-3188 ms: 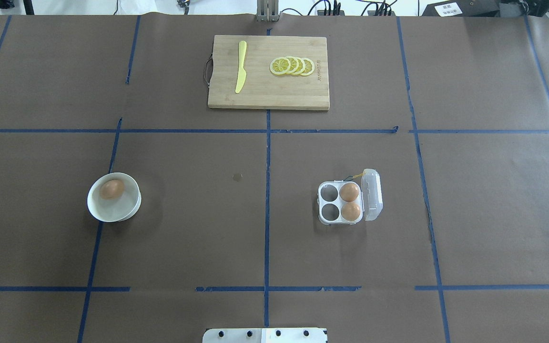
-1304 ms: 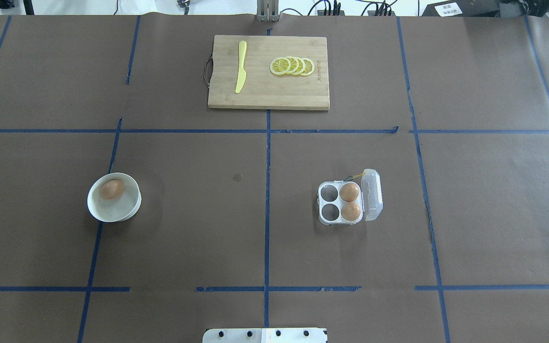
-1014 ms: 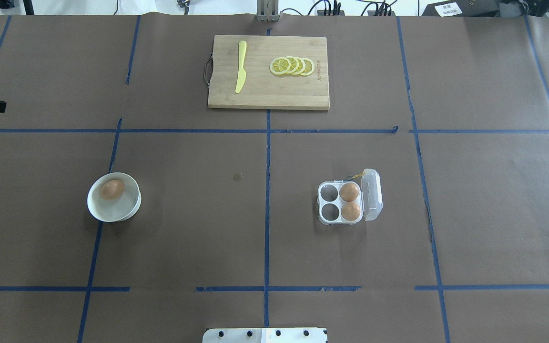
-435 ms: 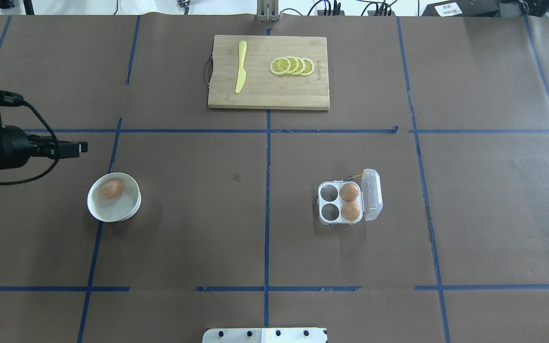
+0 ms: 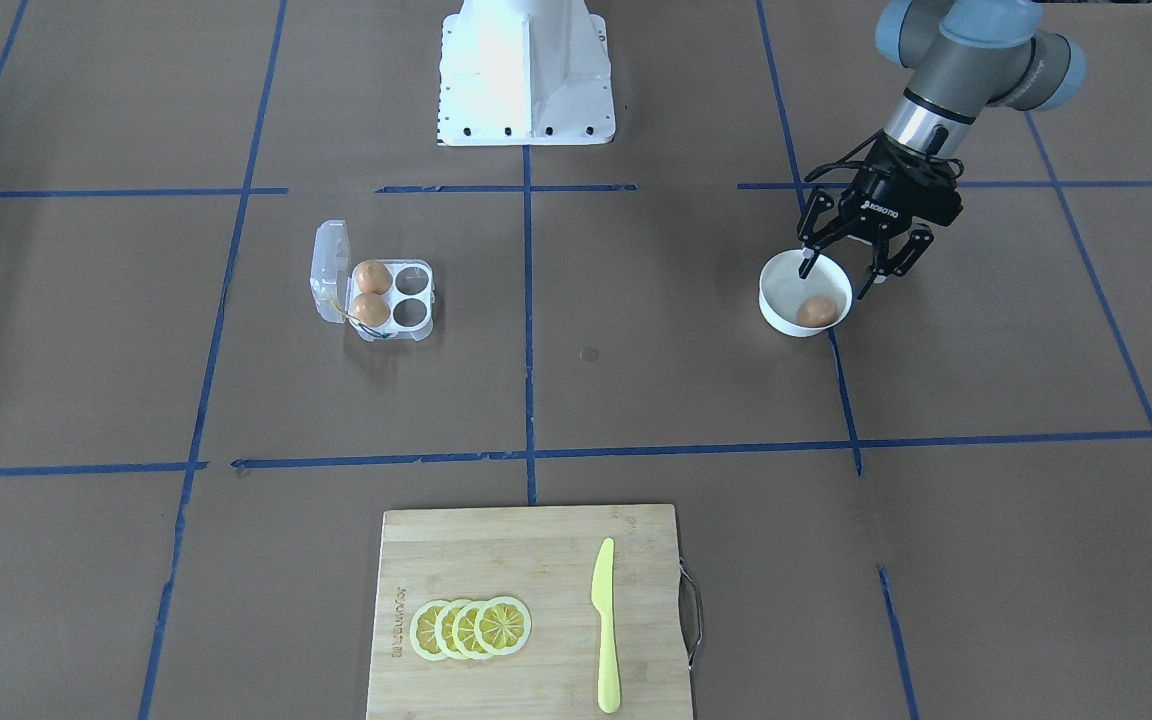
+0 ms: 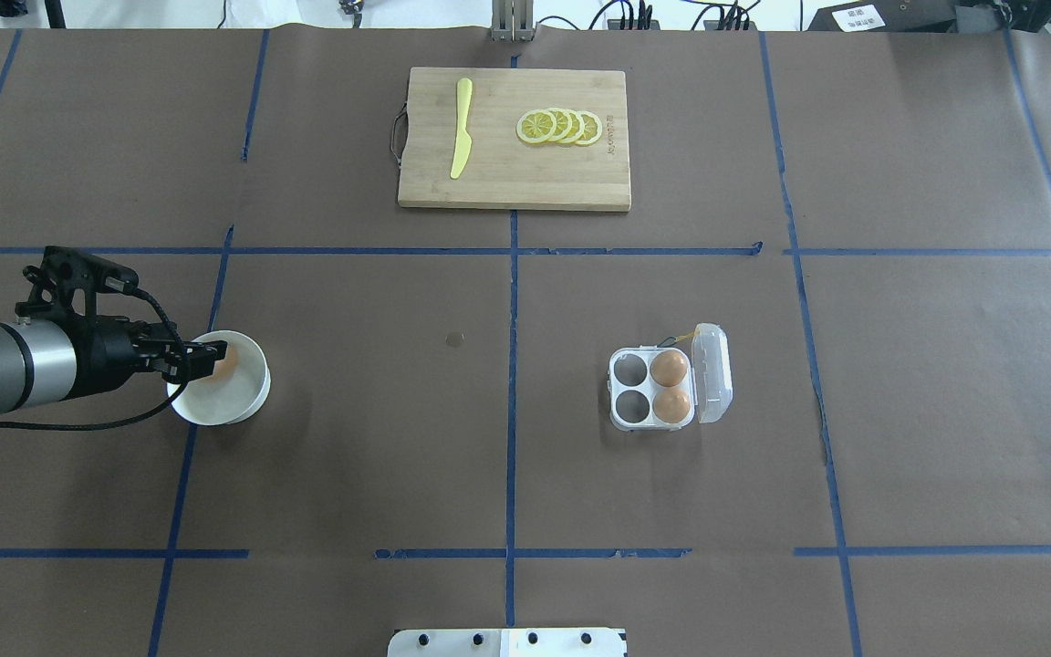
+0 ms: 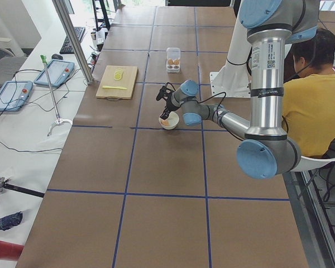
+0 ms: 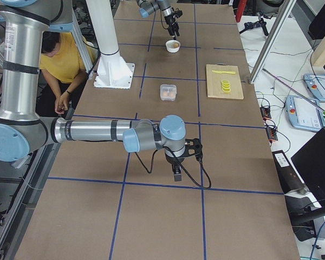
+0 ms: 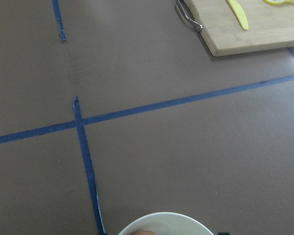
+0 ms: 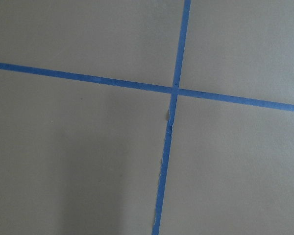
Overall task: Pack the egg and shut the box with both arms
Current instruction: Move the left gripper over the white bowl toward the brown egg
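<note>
The egg (image 5: 816, 311) lies in a bowl (image 6: 247, 401) on the robot's left, the box (image 6: 650, 390) sits right of centre with two eggs (image 6: 670, 368) in the cells beside its lid, and at the far edge a cutting board (image 6: 507, 187) bears a knife (image 6: 461, 128) left of lemon slices (image 6: 560, 127).

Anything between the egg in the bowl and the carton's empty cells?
Nothing visible. Bare table between the egg in its bowl and the box; lid open on the far side, empty cells nearest the bowl.
</note>
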Controlling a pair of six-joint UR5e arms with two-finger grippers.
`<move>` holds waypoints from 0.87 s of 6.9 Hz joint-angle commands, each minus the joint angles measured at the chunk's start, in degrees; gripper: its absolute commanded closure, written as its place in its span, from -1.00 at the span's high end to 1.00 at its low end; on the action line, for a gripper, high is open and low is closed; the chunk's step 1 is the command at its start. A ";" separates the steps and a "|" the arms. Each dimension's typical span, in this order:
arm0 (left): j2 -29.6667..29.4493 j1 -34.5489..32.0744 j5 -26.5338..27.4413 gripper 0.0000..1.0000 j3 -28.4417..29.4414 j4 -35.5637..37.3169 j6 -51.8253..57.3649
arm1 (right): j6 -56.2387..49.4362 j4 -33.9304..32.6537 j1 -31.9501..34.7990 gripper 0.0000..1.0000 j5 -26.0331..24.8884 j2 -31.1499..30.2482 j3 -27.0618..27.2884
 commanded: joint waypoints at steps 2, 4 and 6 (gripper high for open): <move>-0.34 0.85 0.41 0.48 2.22 -0.38 7.52 | 0.00 0.00 0.00 1.00 0.00 0.10 -0.03; -2.17 1.03 0.41 0.48 4.94 -0.38 7.52 | 0.00 0.00 0.00 1.00 0.00 0.37 -0.38; -3.24 1.29 0.32 0.48 5.92 -0.47 7.52 | 0.00 0.00 0.00 1.00 0.00 0.45 -0.47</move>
